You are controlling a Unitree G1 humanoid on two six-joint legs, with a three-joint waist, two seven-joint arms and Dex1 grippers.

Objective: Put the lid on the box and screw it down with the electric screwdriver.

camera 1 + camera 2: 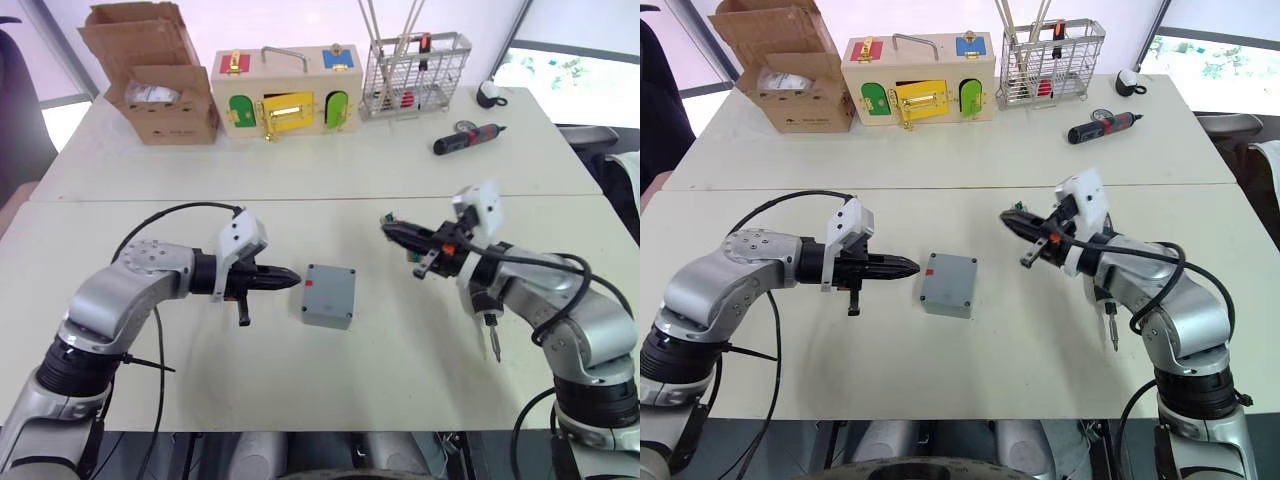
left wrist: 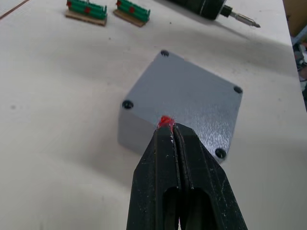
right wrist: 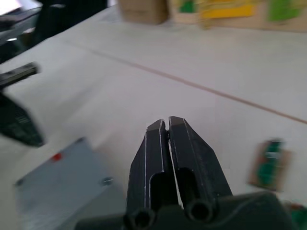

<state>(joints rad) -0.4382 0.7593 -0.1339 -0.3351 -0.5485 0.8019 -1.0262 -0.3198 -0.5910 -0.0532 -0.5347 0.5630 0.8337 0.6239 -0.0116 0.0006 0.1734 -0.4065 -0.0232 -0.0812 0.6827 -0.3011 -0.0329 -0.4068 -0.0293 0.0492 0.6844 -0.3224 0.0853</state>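
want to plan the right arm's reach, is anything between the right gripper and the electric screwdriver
Nothing visible blocks it. The electric screwdriver lies on the table, partly hidden beneath the right forearm, behind the shut right gripper rather than ahead of it.

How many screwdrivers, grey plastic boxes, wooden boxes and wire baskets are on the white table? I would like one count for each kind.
Screwdrivers: 2 (thick dark electric screwdriver, small black-and-red screwdriver)
Grey square plastic box: 1
Wooden box with coloured doors: 1
Metal wire basket: 1
Total: 5
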